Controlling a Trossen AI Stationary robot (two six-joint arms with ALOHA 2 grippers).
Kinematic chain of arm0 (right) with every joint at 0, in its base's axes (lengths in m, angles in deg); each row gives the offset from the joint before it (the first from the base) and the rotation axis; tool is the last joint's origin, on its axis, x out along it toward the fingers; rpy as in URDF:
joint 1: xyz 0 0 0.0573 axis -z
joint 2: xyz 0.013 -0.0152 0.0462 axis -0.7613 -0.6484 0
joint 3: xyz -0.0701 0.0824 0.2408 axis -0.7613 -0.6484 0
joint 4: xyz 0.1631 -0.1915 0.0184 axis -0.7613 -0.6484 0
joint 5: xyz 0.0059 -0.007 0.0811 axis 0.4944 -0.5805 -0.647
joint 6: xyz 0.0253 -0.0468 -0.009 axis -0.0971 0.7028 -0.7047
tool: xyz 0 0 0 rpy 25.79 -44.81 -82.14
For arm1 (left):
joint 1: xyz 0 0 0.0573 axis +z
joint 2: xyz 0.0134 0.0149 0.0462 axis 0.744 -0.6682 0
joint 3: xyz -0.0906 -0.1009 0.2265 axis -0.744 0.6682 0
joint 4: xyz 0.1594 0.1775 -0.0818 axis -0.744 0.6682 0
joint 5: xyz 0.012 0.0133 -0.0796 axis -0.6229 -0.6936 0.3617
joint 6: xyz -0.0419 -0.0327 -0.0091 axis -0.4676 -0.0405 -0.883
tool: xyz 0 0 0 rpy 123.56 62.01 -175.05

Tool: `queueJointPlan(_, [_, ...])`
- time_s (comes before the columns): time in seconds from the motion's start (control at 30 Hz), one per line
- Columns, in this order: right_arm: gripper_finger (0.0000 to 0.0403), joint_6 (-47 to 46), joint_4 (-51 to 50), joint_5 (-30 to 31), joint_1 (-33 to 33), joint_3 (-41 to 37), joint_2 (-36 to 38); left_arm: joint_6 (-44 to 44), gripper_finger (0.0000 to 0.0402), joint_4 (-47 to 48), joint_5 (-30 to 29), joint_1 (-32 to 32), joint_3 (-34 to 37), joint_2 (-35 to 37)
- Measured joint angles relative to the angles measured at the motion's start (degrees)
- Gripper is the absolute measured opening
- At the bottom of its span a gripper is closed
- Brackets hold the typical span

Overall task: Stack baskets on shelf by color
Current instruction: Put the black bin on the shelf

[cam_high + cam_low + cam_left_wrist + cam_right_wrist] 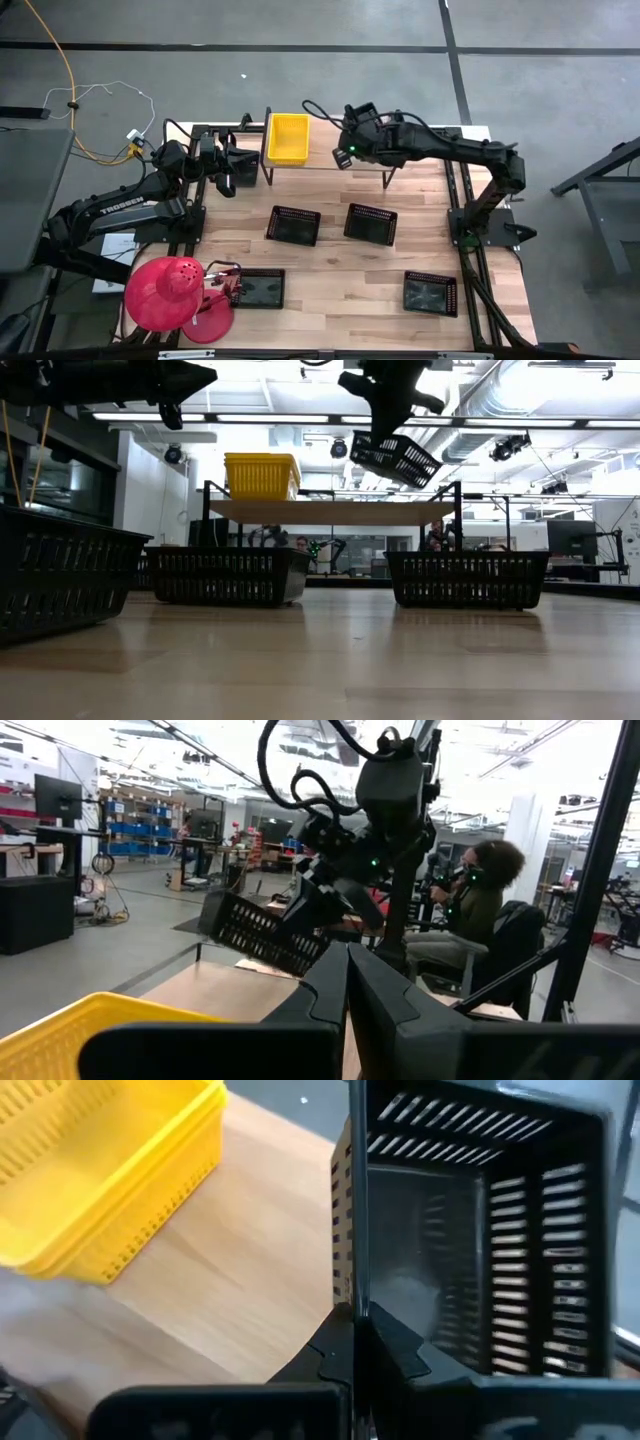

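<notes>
A yellow basket [288, 138] [262, 475] sits on the left end of the wooden shelf [330, 511] [220, 1300] at the table's far edge. My right gripper [356, 1325] [385, 422] is shut on a black basket [480, 1260] [397, 458] [265, 932], held in the air over the shelf's middle to right part, beside the yellow basket [110, 1180]. My left gripper [348, 982] [235, 168] hovers shut and touching nothing just left of the shelf, near the yellow basket [60, 1030]. My right gripper pinches one side wall of the black basket at its rim [350, 1280], one finger inside the basket and one outside. The fingers come from above. The basket is lifted clear of the shelf and hangs tilted below the gripper, one end lower [425, 468].
Several black baskets stand on the table: two mid-table [293, 225] [371, 224], two near the front edge [259, 289] [431, 293]. A red dome-shaped object [165, 293] sits at the near left corner. The shelf's right half [420, 160] is bare board. A seated person [480, 905] is behind the table.
</notes>
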Motion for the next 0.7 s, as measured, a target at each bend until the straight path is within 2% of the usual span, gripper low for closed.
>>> queueJointPlan(0.1, [0.0000,-2.12,0.57,-1.17,0.00,-0.94,0.00,-0.01,0.0000,0.00,0.00,-0.01,0.00,0.01])
queueJointPlan(0.4, [0.0004,-8.63,0.14,0.23,0.49,-1.04,0.00,0.11,0.0000,0.02,0.00,-0.01,0.00,0.01])
queueJointPlan(0.5, [0.0028,-8.48,0.23,0.21,0.50,-1.04,0.00,0.03,0.0000,0.02,0.01,-0.02,0.00,0.01])
queueJointPlan(0.7, [0.0113,-7.44,0.76,0.28,0.48,-1.04,0.00,-0.02,0.0000,0.02,0.00,-0.02,0.00,0.00])
